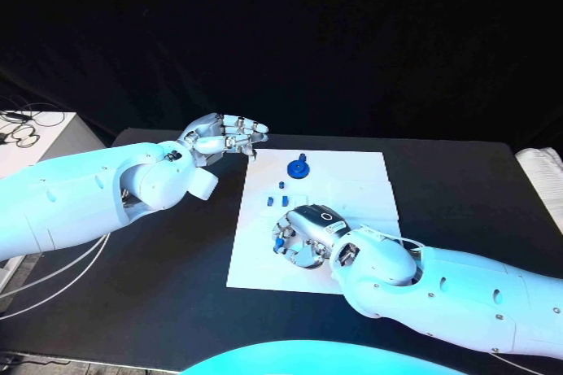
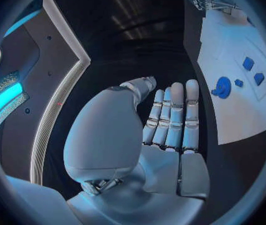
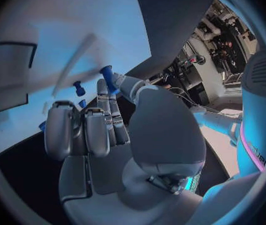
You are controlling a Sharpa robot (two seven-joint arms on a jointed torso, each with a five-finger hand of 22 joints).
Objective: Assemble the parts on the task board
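I see my right silver many-fingered hand (image 1: 307,235) low on the white rectangular task board (image 1: 352,167) in the lower middle of the head frame, fingers curled, a small blue peg-shaped part (image 3: 107,77) pinched at its fingertips (image 3: 103,87); another small blue peg (image 3: 79,88) lies just beside them. My left silver hand (image 1: 223,133) hangs at upper left off the board's corner, fingers loosely curled on nothing; the round blue disc part (image 1: 300,168) and two small blue blocks (image 1: 277,200) lie on the board between the hands.
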